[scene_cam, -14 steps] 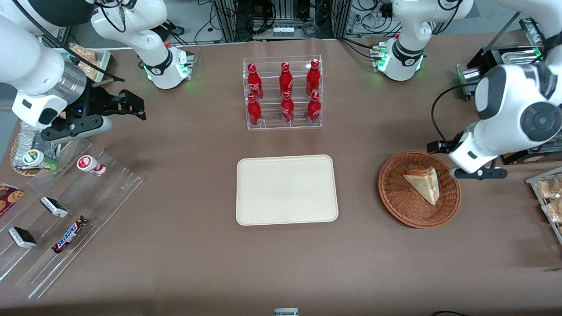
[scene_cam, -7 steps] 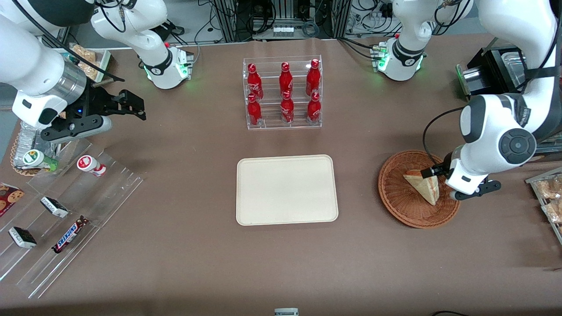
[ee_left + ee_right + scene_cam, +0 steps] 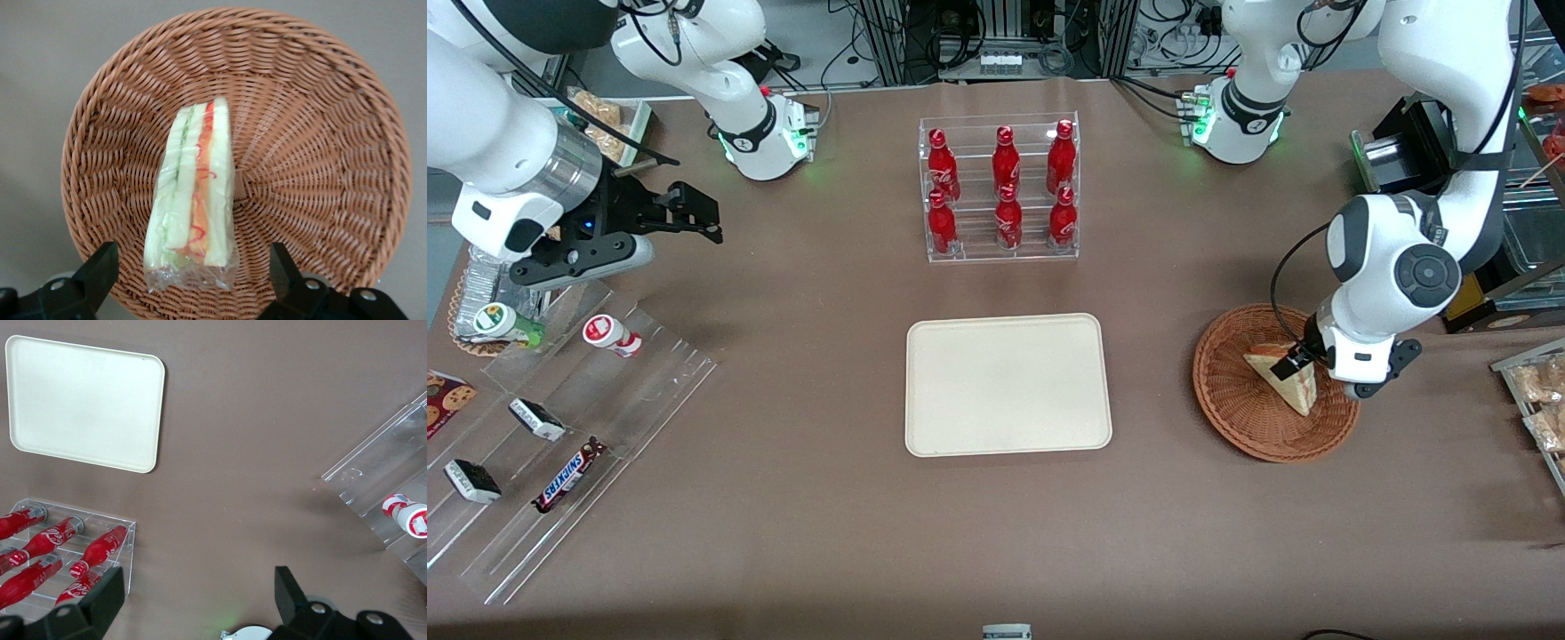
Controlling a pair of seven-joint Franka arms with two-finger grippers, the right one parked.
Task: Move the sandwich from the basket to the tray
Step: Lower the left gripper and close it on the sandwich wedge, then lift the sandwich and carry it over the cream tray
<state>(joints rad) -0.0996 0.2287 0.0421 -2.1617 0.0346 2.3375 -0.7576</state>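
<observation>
The pincer (image 3: 190, 283) is hanging right over the basket (image 3: 1232, 404), its two black fingers (image 3: 97, 270) spread wide, one on each side of the sandwich (image 3: 193, 200) and touching neither face of it. In the front view the pincer (image 3: 1294, 363) is sitting low above the wedge, with the working arm's white wrist covering the basket's rim toward that arm's end of the desk (image 3: 800, 533).

The sandwich (image 3: 1288, 380) is lying in the basket (image 3: 320, 133), wrapped in clear film, resting with its cut edge turned up toward the wrist camera so the green, orange and red layers are showing between pale bread slices. It is sitting a little off the basket's centre, nearer the working arm.

The tray (image 3: 1009, 384) is waiting in the middle of the desk, well apart from the basket, toward the parked arm. Farther from the front camera than the tray, a clear rack (image 3: 1000, 187) is holding six red bottles in two rows.
</observation>
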